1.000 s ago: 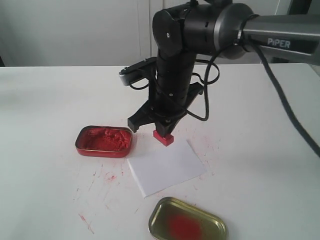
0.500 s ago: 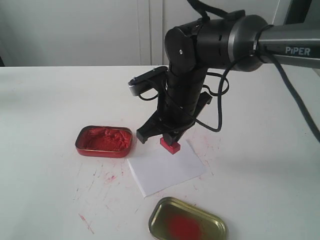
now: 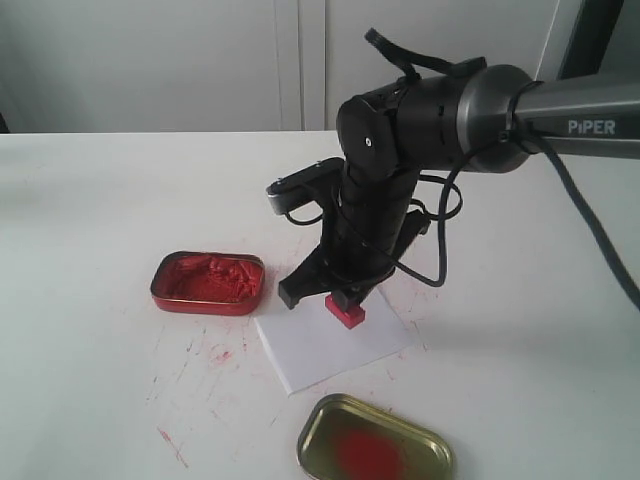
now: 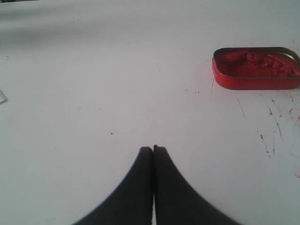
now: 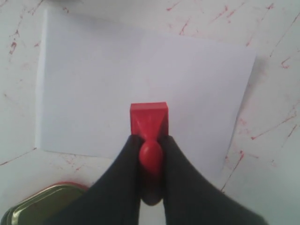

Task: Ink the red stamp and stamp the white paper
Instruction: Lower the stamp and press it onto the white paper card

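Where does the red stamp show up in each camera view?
Exterior view: the red stamp is central, over the white paper.
Left wrist view: not in it.
Right wrist view: central, pinched in the right gripper.
Shared landmark: gold lid, exterior and right wrist views.

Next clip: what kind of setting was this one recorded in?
Probably a robot lab test bench: a plain white table streaked with red ink marks, a PiPER-branded arm working over it, and bare pale panels behind.
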{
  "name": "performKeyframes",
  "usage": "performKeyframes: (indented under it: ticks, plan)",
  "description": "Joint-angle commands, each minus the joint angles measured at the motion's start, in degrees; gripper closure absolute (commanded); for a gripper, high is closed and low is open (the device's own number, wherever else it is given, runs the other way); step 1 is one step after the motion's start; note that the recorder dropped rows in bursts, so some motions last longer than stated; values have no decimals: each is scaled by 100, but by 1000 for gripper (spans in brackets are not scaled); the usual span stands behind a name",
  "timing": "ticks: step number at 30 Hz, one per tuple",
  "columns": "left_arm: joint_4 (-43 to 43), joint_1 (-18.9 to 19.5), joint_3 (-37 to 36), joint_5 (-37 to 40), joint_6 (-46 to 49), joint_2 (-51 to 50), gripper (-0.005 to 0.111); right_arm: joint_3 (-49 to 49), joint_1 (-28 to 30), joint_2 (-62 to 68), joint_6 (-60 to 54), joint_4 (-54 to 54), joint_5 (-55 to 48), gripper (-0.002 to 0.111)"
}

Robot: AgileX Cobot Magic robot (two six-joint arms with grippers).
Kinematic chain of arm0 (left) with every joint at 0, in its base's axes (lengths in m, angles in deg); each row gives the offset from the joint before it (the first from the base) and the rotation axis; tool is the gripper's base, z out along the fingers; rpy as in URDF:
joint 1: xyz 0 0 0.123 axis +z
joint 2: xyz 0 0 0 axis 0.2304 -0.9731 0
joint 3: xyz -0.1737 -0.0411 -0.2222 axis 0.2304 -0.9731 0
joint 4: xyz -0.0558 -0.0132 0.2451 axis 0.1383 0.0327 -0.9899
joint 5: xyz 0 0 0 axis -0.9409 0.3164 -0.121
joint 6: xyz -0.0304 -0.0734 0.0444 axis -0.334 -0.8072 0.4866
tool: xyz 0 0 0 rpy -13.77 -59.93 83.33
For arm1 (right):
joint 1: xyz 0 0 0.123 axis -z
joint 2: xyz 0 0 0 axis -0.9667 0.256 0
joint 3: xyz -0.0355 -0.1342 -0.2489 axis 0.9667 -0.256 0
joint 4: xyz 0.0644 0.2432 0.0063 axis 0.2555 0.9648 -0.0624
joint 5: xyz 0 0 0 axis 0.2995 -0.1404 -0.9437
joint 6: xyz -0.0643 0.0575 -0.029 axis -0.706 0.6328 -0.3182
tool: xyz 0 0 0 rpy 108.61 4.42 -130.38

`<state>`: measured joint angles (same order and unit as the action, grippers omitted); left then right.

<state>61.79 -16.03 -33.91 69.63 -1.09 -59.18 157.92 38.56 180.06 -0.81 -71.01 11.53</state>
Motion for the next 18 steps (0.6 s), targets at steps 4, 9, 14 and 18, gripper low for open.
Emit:
performKeyframes:
  ticks: [4, 9, 14, 18]
  plan:
    - [47, 22, -26, 3, -7, 18, 107, -24, 65, -33, 585, 53, 104, 108]
    - [47, 22, -26, 3, -7, 18, 107, -24, 39, 68, 845, 185, 190, 108]
    - [47, 22, -26, 3, -7, 18, 107, -24, -94, 81, 1290, 187, 332, 108]
    - [47, 22, -26, 3, -7, 18, 107, -24, -103, 81, 1535, 121, 368, 108]
